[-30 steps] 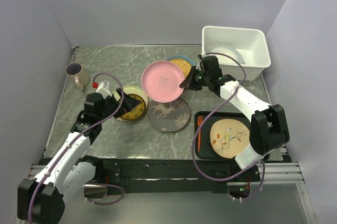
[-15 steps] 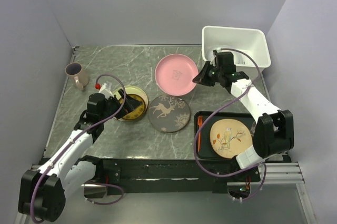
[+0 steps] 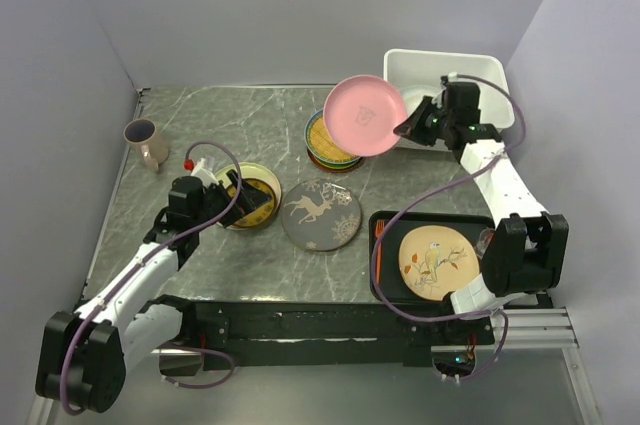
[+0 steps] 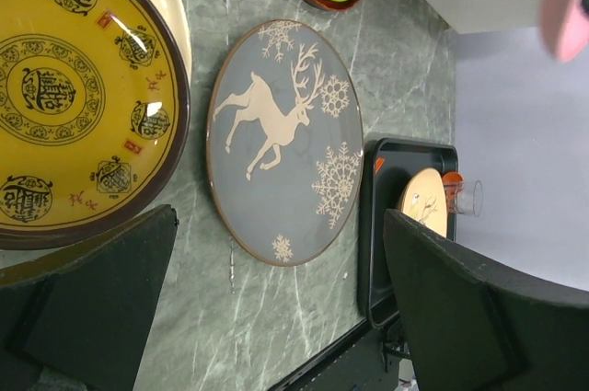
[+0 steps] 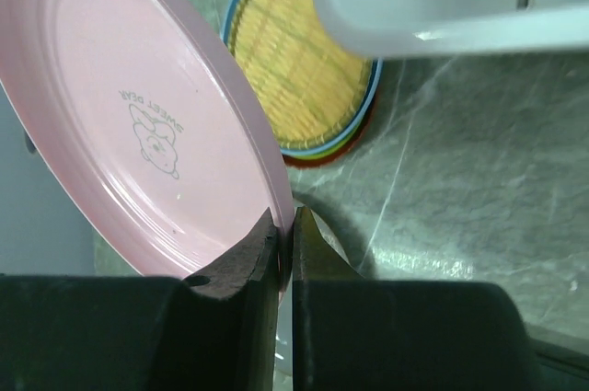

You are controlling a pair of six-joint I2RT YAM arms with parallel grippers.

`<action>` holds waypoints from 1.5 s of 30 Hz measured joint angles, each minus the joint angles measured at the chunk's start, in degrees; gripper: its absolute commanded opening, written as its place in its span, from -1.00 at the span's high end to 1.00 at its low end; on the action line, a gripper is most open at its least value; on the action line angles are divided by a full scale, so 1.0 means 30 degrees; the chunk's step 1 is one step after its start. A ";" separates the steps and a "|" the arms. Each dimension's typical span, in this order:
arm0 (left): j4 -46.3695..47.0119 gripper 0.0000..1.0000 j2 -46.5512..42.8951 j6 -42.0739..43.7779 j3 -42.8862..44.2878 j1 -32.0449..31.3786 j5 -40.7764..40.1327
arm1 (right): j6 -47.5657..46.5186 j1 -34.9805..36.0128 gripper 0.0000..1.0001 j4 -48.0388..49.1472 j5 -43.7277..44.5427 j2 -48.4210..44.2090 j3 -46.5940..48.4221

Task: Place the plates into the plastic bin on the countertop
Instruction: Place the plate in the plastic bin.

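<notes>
Pink plate [image 3: 365, 115] hangs tilted just left of the plastic bin [image 3: 445, 54], rim clenched between right fingers [image 5: 247, 260]; probably light, stiff, glossy and chippable, so a deep rim pinch suits; left fingers [image 4: 92, 299] spread wide, holding nothing, over the counter [image 3: 230, 125].

The whole countertop [image 3: 230, 125] is taken in from above and behind the arm bases, at a distance. The deer plate [image 4: 285, 138] and black tray [image 4: 377, 225] are viewed low and close from the left wrist, and the pink plate [image 5: 156, 124] closer still from the right. The stacked plates [image 3: 328, 140] are shared by all three views.
</notes>
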 measured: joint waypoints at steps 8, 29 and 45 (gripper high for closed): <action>0.0219 -0.99 0.0597 0.0007 -0.0015 0.0000 0.0015 | -0.0124 -0.1836 1.00 -0.0029 -0.0597 0.0648 0.1923; 0.0335 -0.99 0.1413 0.0182 -0.0015 0.0036 0.0291 | 0.0401 -0.4605 1.00 -0.0240 -0.1224 0.2426 0.3752; 0.0291 -0.99 0.1523 0.0670 -0.0015 0.0036 0.0386 | 0.1494 -0.5319 1.00 -0.0109 -0.1071 0.4044 0.5457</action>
